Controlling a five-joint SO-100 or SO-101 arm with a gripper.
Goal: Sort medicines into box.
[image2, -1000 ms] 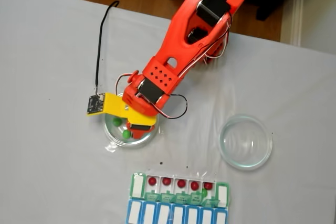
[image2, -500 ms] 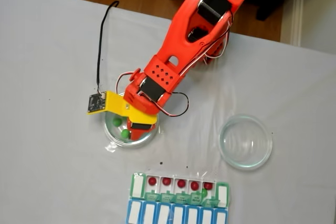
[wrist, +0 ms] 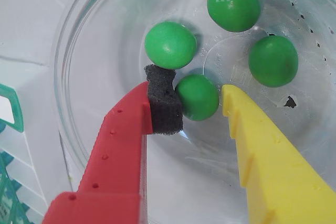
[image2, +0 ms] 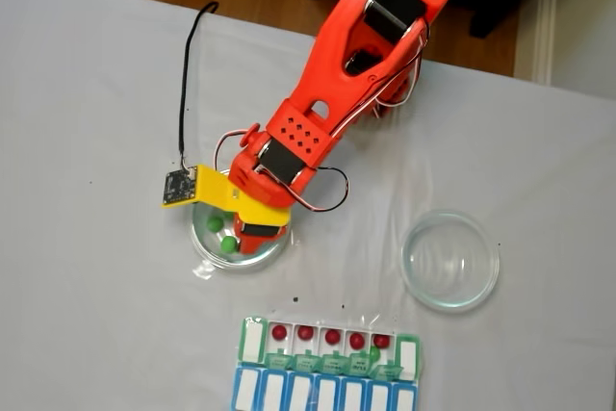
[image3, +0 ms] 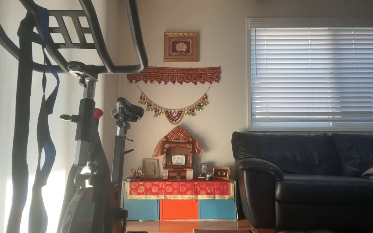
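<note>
- Two-finger gripper (wrist: 202, 103), red finger with black foam pad (wrist: 164, 102) and yellow finger (wrist: 247, 129), is spread around one round green candy-like pill (wrist: 198, 96); pad touches it, yellow tip just beside it, not clamped yet.
- That pill sits on the floor of the clear round glass dish (wrist: 73, 40), with three more green pills (wrist: 170, 44) close by.
- Judgement: close slowly and centre the pill so it doesn't squirt out; the nearest neighbour is touching the pad and may get nudged.
- Lift straight up to clear the dish wall.
- Target: green-lidded pill organizer row (image2: 252, 341), already holding five dark red pills (image2: 331, 336), near the dish in the fixed view.
</note>
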